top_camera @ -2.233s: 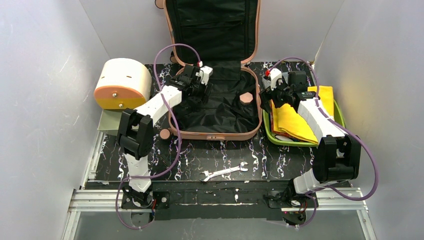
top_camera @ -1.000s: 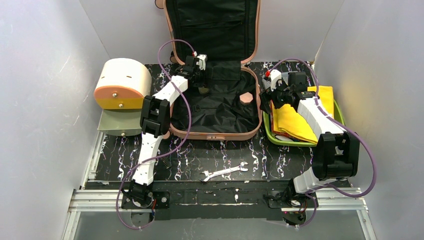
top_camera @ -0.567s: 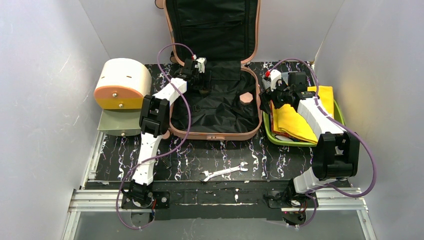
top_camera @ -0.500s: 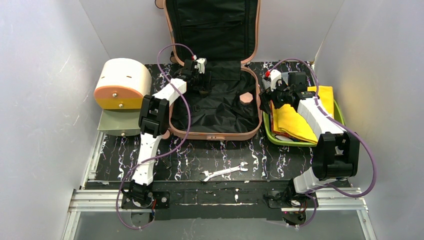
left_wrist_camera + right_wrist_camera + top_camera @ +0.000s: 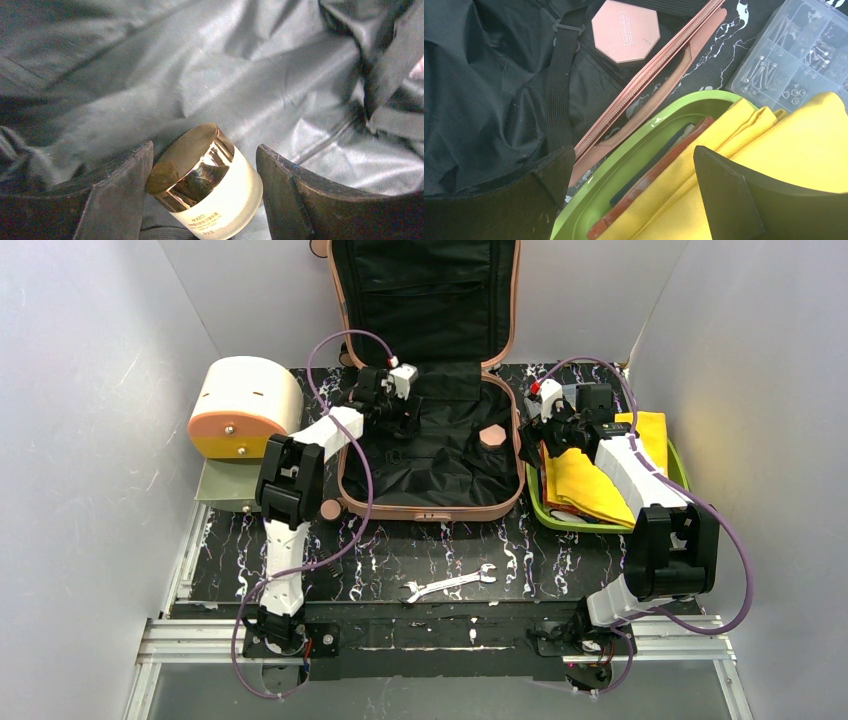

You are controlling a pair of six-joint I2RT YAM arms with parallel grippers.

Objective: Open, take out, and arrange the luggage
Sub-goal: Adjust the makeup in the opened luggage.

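Observation:
The salmon-pink luggage (image 5: pixel 430 511) lies open at the back of the table, with its black-lined lid (image 5: pixel 425 295) standing up against the wall. My left gripper (image 5: pixel 392 418) is inside the back left of the case. In the left wrist view that gripper (image 5: pixel 205 147) is shut on a frosted cream jar (image 5: pixel 220 187) with a gold lid, tilted over the black lining (image 5: pixel 260 75). A pink octagonal piece (image 5: pixel 491 435) (image 5: pixel 626 31) rests on the lining near the right rim. My right gripper (image 5: pixel 538 438) (image 5: pixel 634 150) hangs open over the edge of the lime-green tray (image 5: pixel 624 160).
The green tray (image 5: pixel 535 502) holds folded yellow cloth (image 5: pixel 590 485) (image 5: pixel 794 145) over a red and a dark flat item. A clear screw box (image 5: pixel 794 45) sits behind it. A cream-and-orange drum box (image 5: pixel 245 405) stands left. A wrench (image 5: pixel 447 583) lies in front.
My left gripper has widened around the jar, and the left arm has drawn back and left with its elbow folding in. The right arm has not moved.

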